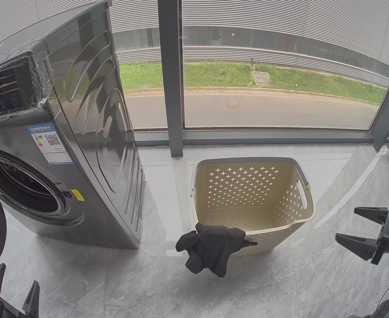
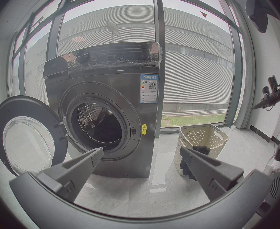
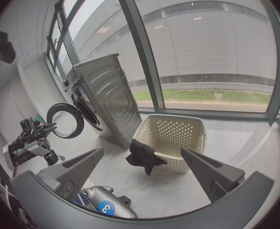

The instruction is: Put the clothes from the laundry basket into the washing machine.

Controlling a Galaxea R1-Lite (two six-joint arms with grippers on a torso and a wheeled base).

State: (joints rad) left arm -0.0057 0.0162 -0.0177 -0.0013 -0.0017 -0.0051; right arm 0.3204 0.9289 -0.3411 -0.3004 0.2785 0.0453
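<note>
A cream laundry basket (image 1: 298, 188) (image 2: 203, 134) (image 3: 171, 131) stands on the floor right of the grey washing machine (image 1: 93, 124) (image 2: 114, 89) (image 3: 111, 93). A dark garment (image 1: 210, 248) (image 2: 194, 151) (image 3: 141, 155) hangs over the basket's near rim, down its outside. The machine's round door (image 2: 25, 134) (image 3: 65, 120) is swung open, and something dark lies in the drum (image 2: 97, 126). My left gripper (image 1: 13, 285) (image 2: 139, 156) is open, low in front of the machine. My right gripper (image 1: 362, 228) (image 3: 140, 158) is open, to the right of the basket.
Tall windows with a dark pillar (image 1: 172, 67) stand behind the basket and machine. The grey marble floor (image 1: 269, 283) is bare in front of the basket. The open door juts out at the machine's left.
</note>
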